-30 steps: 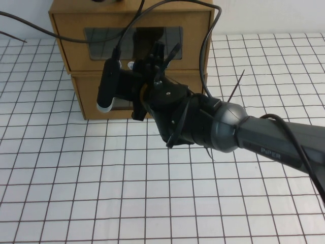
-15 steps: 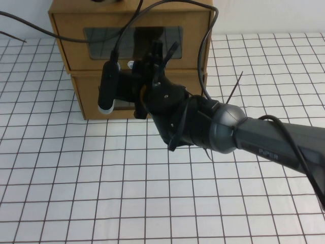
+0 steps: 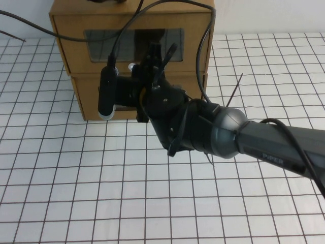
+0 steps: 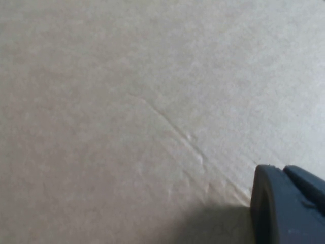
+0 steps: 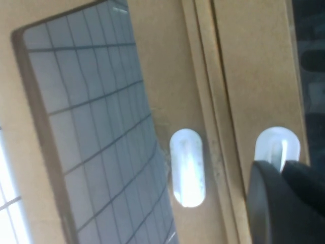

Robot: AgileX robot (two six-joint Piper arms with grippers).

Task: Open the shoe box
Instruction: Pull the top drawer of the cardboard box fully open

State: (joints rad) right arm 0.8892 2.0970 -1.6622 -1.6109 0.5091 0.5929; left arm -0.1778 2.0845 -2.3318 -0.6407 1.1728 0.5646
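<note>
Right gripper (image 3: 155, 63) nearer shoe box (image 3: 76, 30) handle (image 5: 277, 145)

The right arm (image 3: 269, 150) is stretched in from the right edge of the high view, across the middle and toward the far left. Its forearm is kept low and nearly level. The wrist (image 3: 172, 109) is turned away from the raised camera, so that the right gripper (image 5: 287, 203) is carried ahead of it and seen in the high view. Only a dark tip is shown in its own wrist view. The left gripper (image 4: 287, 206) is seen likewise, only as a dark tip in its own wrist view. Its place cannot be told.
</note>
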